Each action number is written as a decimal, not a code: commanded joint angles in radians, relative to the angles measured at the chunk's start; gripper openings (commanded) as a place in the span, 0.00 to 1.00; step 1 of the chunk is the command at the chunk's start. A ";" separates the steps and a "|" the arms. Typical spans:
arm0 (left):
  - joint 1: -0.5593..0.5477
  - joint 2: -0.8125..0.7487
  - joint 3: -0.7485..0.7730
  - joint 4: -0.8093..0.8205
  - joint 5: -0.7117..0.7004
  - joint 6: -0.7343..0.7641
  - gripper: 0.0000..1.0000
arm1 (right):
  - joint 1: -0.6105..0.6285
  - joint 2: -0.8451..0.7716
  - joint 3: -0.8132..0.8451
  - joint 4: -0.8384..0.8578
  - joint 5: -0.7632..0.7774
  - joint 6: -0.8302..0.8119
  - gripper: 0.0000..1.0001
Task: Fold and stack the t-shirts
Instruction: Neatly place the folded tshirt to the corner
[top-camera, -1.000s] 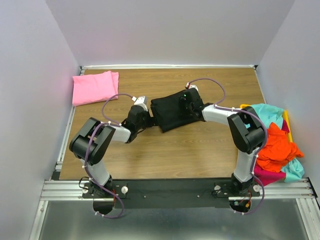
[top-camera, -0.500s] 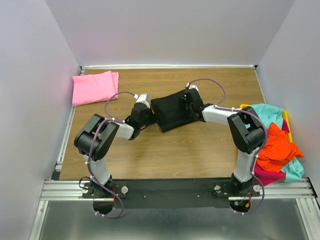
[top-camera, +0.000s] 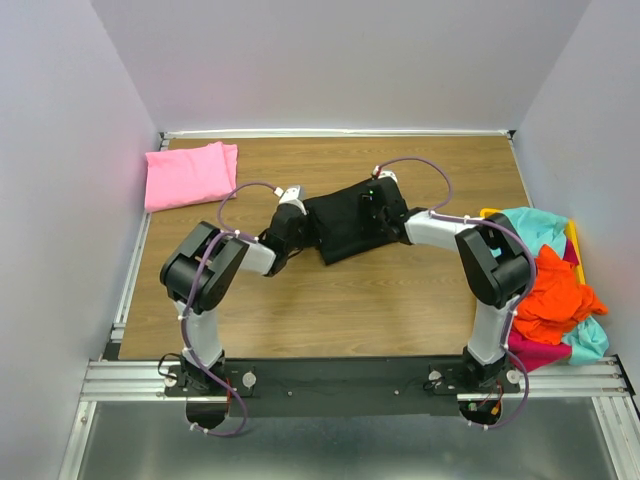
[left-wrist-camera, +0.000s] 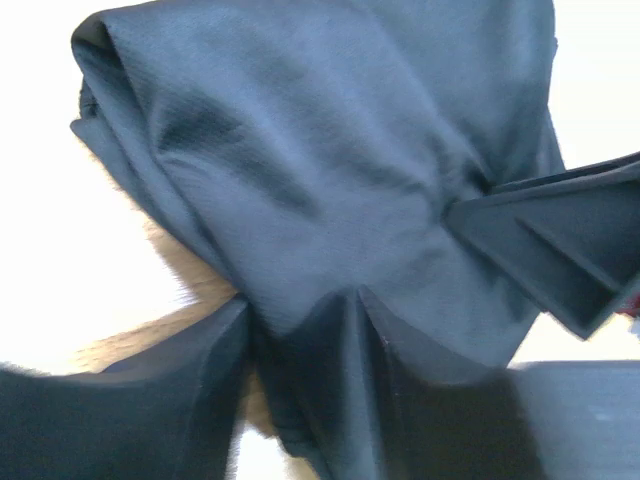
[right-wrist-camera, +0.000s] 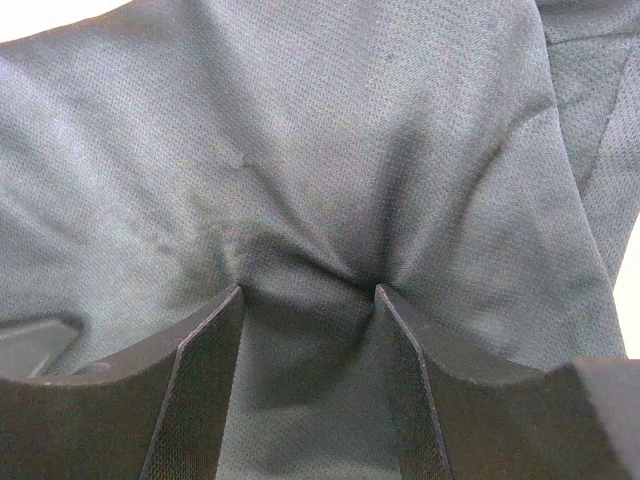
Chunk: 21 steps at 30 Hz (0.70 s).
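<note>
Inspection of my three views: I read no text, label, brand, number or sign, neither on the black t-shirt (top-camera: 340, 228) nor on the table (top-camera: 400, 300).

The black shirt (top-camera: 345, 222) is plain, with a fine weave. Far left of it is a plain pink shirt (top-camera: 188, 174). To its right are a teal shirt (top-camera: 535, 228), an orange shirt (top-camera: 555, 295), a magenta shirt (top-camera: 535, 355) and a yellow bin (top-camera: 572, 240). Beneath it, the table (top-camera: 380, 300) is brown wood grain.

evenly, softly lit from overhead in the top view, sharp throughout. blown out to white on the tabletop (left-wrist-camera: 60, 260) in the left wrist view, blurred along the lower edge. dim on the black t-shirt (right-wrist-camera: 300, 150) up close.
</note>
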 joint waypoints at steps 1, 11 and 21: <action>-0.008 0.042 0.010 -0.060 -0.060 0.009 0.40 | 0.005 0.001 -0.041 -0.064 -0.026 0.000 0.62; -0.009 0.051 0.060 -0.132 -0.119 0.083 0.00 | 0.005 -0.068 -0.069 -0.064 -0.034 -0.009 0.62; -0.009 -0.027 0.210 -0.379 -0.185 0.319 0.00 | 0.005 -0.182 -0.079 -0.066 -0.021 -0.033 0.66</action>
